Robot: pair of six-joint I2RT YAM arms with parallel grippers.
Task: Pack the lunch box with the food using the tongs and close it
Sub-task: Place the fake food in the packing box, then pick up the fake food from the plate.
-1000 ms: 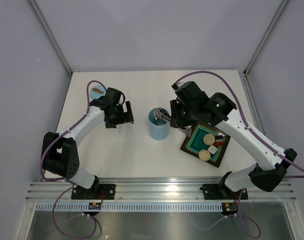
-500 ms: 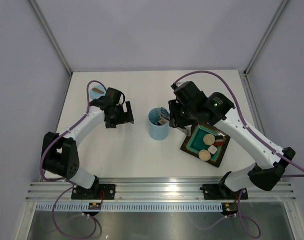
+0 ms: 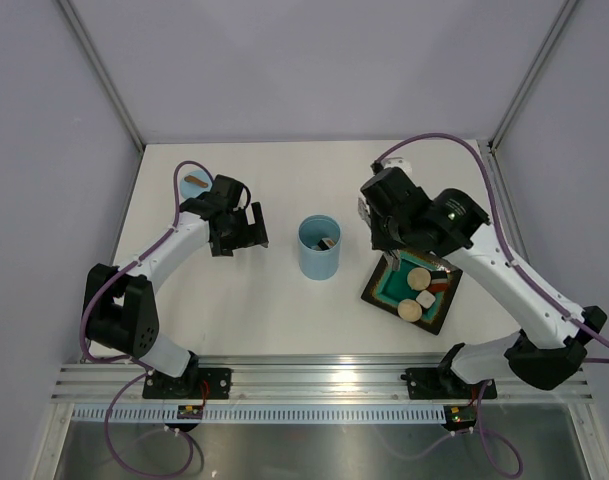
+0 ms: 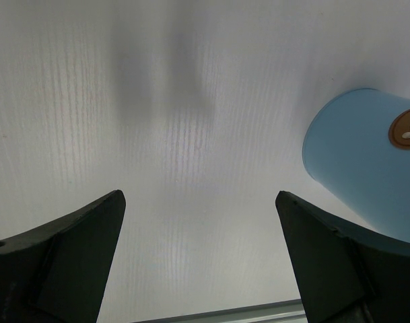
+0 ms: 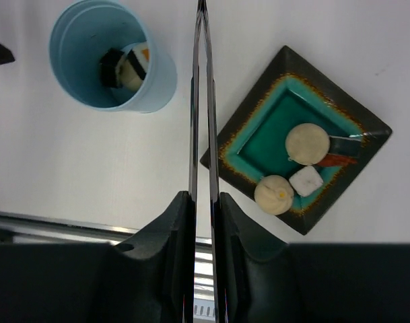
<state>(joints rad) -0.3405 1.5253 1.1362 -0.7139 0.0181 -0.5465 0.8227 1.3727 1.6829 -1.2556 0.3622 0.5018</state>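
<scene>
The light blue lunch box (image 3: 318, 248) stands upright mid-table, and a dark piece and a white piece of food (image 5: 127, 67) lie in it. My right gripper (image 3: 384, 225) hangs between the lunch box (image 5: 110, 57) and the plate. This gripper (image 5: 203, 198) is shut on the silver tongs (image 5: 202, 101). The tongs' arms are pressed almost together and their tips hold nothing. On the dark teal-centred plate (image 5: 248, 111) lie two beige buns (image 5: 307, 144), a white cube (image 5: 306, 181) and a red piece (image 5: 338, 160). My left gripper (image 3: 242, 240) is open over bare table (image 4: 199, 195).
A small blue lid with a brown tab (image 3: 195, 183) lies at the far left, behind the left arm. A light blue round thing with a brown spot (image 4: 359, 161) fills the right edge of the left wrist view. The plate (image 3: 372, 292) sits right of the lunch box.
The right gripper has drawn the tongs out of the lunch box and moved right and back, squeezing them nearly shut. Food now lies inside the lunch box. The left arm has not moved.
</scene>
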